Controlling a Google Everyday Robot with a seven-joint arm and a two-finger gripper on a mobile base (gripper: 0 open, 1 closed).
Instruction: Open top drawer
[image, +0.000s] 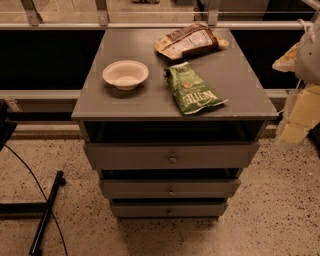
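A grey counter (225, 85) stands on a speckled floor (280, 210). Near its left edge sits a white bowl (125, 74). A brown snack bag (190, 41) lies towards the far right corner, and a green chips bag (192, 90) lies closer to the front edge. Under the front edge there is a dark gap, then the top drawer (125, 156) with its round knob (172, 158) at the centre. The claw (296, 122), pale and blurred, hangs beside the front right corner, apart from the counter.

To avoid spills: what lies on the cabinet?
A white bowl, a green bag and a brown bag; anything beneath them is hidden. The gripper hangs at the right edge.
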